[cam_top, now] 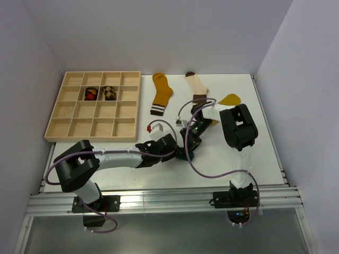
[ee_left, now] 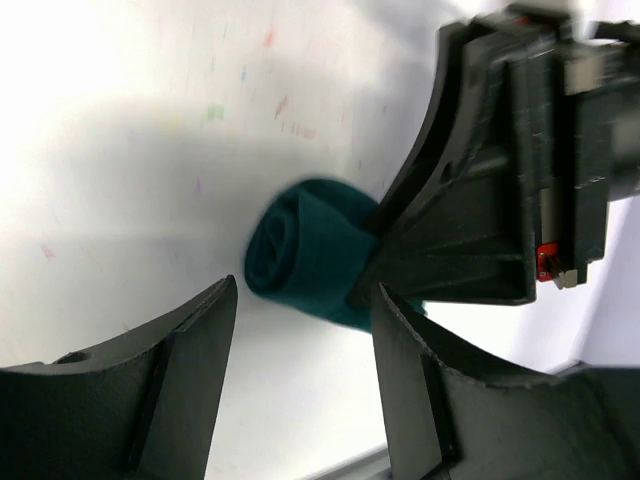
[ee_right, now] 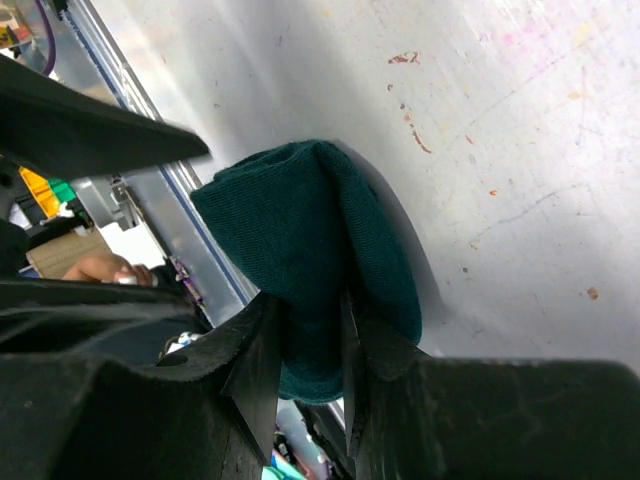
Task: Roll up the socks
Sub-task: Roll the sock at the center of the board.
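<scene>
Where right claw (ee_right: 308, 335) pinches, teal sock (ee_right: 300, 215) partly hidden, end unseen.

We can read no text, label, brand or number in any of the views. The white and red piece (cam_top: 155, 127) on the left arm (cam_top: 122, 157) is too small for us to tell whether it carries writing. The same goes for the small red part (ee_left: 545, 262) on the right gripper (ee_left: 372, 268), seen from the left wrist.
</scene>
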`<state>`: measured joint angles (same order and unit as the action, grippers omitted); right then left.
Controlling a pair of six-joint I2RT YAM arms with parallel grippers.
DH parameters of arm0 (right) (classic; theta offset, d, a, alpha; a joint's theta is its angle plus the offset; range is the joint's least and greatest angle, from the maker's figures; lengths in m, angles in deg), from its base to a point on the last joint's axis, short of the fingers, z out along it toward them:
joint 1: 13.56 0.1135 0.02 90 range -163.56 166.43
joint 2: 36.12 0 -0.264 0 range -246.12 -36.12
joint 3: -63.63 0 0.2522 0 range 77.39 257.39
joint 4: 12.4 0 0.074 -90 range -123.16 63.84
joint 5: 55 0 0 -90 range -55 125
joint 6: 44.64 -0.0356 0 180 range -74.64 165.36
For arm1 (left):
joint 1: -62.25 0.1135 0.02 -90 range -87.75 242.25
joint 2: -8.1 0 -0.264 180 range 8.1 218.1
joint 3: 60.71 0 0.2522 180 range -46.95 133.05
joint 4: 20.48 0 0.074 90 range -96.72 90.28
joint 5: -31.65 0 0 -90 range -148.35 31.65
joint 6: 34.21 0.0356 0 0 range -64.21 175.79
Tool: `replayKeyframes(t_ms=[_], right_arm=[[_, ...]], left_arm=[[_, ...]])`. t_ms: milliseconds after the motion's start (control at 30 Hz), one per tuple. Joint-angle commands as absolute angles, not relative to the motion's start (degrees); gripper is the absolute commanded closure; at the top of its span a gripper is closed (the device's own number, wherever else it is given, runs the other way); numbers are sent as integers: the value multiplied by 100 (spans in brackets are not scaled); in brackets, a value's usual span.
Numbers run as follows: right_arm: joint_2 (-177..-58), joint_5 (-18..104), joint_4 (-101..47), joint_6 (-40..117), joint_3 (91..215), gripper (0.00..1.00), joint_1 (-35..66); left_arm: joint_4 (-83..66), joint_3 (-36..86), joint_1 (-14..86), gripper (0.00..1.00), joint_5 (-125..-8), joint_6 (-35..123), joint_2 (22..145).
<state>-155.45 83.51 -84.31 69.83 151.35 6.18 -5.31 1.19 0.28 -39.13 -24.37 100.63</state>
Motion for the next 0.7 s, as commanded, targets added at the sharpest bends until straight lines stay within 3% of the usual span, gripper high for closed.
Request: replayKeyframes(t_ms=[0,133,267,467,667], right_arm=[[-15837,7051,-8089,7339,15323,81,525],[-16101,7086,-8531,7594,15588,80,489],[-16259,7077,-8750,7647,15772,80,489],[-16566,7086,-9181,7753,16141,80,489],[-16787,7059,-9463,7770,16422,79,489]], left_arm=[[-310,455,-6,39,-3058,-1255,10021],[-444,508,-6,38,-2892,716,9855],[-935,543,-41,40,-3777,2944,9793],[-875,789,-366,34,-4613,4364,9854],[-1119,807,-919,32,-3789,5471,10082]])
